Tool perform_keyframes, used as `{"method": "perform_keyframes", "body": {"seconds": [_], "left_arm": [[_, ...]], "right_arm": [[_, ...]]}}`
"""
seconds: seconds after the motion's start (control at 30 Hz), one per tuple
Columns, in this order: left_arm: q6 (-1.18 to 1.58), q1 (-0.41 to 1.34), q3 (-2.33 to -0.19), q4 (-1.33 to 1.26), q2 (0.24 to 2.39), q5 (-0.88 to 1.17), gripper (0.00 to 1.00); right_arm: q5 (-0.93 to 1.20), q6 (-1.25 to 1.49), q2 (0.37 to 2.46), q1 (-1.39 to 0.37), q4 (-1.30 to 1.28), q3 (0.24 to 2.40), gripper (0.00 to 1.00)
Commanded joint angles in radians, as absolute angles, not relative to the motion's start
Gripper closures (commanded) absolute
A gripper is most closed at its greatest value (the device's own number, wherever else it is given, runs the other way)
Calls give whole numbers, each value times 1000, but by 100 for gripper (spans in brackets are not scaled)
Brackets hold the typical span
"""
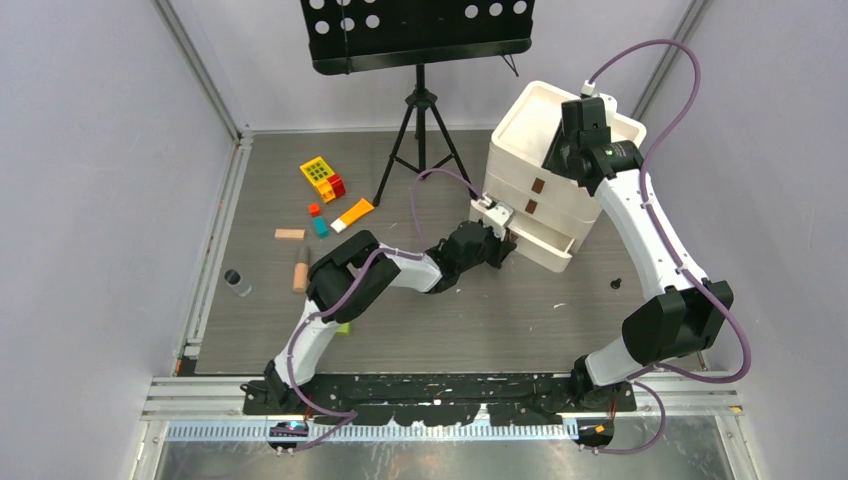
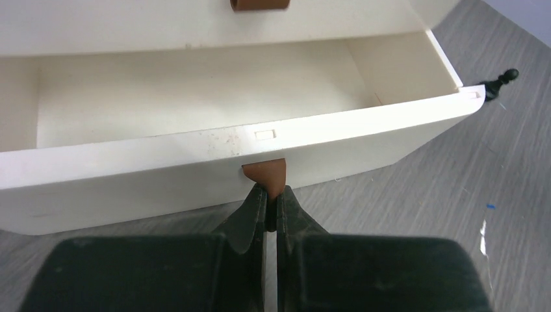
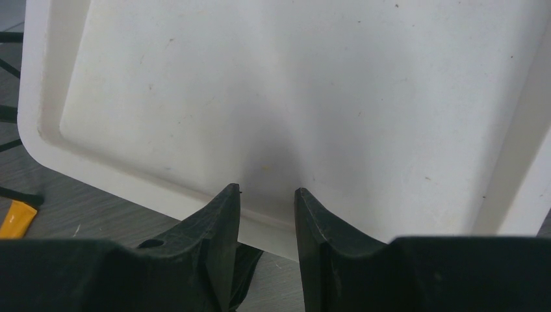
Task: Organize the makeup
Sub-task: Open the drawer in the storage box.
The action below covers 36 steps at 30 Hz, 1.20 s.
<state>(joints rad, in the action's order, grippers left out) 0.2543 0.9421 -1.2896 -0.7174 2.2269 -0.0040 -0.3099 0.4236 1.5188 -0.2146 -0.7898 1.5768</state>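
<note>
My left gripper (image 2: 271,192) is shut on the brown tab handle (image 2: 266,172) of the white box's bottom drawer (image 2: 130,156). That drawer stands pulled out and its inside is bare. In the top view the left gripper (image 1: 512,236) is at the drawer front (image 1: 548,250). My right gripper (image 3: 268,192) hovers open over the near edge of the box's top tray (image 3: 292,97), holding nothing; from above it (image 1: 558,152) is over the box (image 1: 530,115). Makeup lies to the left: an orange tube (image 1: 353,213), a tan stick (image 1: 299,273) and a dark-capped bottle (image 1: 237,283).
Yellow (image 1: 318,172), red (image 1: 336,186) and teal (image 1: 320,227) toy blocks sit at back left, with a tan block (image 1: 290,234) beside them. A music stand tripod (image 1: 420,130) stands behind. A small black piece (image 1: 616,285) lies right of the drawer. A green block (image 1: 343,327) peeks under my left arm.
</note>
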Motion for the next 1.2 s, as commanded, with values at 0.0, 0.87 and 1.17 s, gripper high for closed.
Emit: {"method": "perform_keyframes", "body": {"seconds": [0.0, 0.87, 1.17], "left_arm": [[266, 937, -1219, -796, 2131, 57, 100], [319, 982, -825, -773, 1791, -6, 39], [230, 982, -765, -547, 1487, -120, 30]], "right_arm": [[-258, 402, 1582, -234, -1073, 1528, 58], [-255, 404, 1566, -235, -1033, 1544, 58], [-242, 409, 1464, -234, -911, 1596, 58]]}}
